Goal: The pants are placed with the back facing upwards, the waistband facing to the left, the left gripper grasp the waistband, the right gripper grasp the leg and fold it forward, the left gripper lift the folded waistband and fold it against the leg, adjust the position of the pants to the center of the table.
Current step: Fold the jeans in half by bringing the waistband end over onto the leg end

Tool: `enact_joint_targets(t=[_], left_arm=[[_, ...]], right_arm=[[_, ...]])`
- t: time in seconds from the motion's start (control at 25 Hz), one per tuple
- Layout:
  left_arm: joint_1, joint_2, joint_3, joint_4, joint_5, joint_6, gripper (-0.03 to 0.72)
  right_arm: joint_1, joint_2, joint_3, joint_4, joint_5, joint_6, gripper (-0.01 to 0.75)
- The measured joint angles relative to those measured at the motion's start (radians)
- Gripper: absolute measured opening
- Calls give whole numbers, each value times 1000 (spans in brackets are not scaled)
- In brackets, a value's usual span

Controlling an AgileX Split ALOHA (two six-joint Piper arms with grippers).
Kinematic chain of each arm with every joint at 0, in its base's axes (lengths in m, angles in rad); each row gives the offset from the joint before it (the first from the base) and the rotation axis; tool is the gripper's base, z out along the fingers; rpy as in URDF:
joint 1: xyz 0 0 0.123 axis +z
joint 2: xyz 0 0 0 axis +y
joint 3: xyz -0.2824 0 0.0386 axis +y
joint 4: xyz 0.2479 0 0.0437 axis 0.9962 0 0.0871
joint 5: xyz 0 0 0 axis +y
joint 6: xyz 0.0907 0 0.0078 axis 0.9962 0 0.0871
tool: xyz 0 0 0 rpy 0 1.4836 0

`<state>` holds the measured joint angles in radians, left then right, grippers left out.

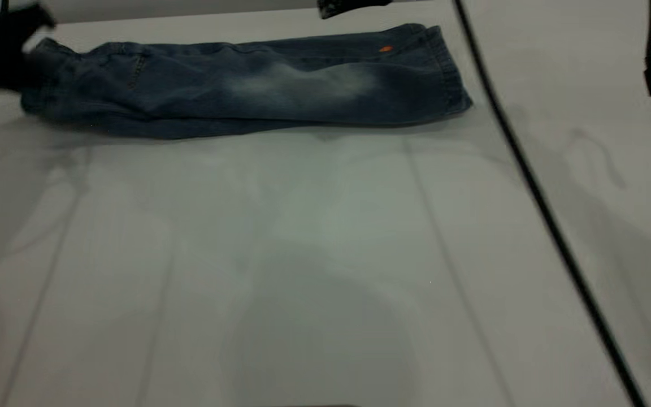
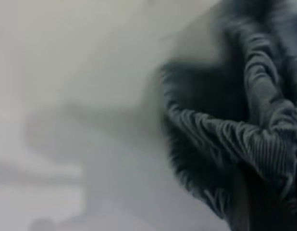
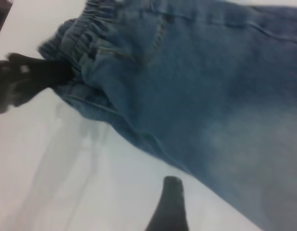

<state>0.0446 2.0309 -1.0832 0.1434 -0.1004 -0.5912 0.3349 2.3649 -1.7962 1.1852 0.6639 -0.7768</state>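
The left gripper [image 1: 20, 62], a black claw at the left end of the blue denim pants [image 1: 246, 85], has its jaws clenched on the gathered, darker-blue elastic waistband [image 2: 254, 139]. The pants lie folded lengthwise along the far edge of the plain white desk [image 1: 303, 254], the pale-patched leg [image 1: 314, 82] uppermost. The black right gripper [image 3: 170, 207] hovers above the pants; whether its jaws are released cannot be told.
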Motion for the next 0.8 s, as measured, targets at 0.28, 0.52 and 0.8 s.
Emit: enact_joint_targets(t=[0.28, 0.52, 0.8], left_arm=[[-114, -166, 7, 1, 119, 121, 77], [-183, -266, 8, 1, 161, 193, 77], [-209, -346, 10, 1, 198, 240, 77]], right_arm=[[79, 162, -181, -18, -23, 39, 561], [126, 279, -299, -87, 15, 130, 561], [214, 310, -308, -122, 55, 137, 561]])
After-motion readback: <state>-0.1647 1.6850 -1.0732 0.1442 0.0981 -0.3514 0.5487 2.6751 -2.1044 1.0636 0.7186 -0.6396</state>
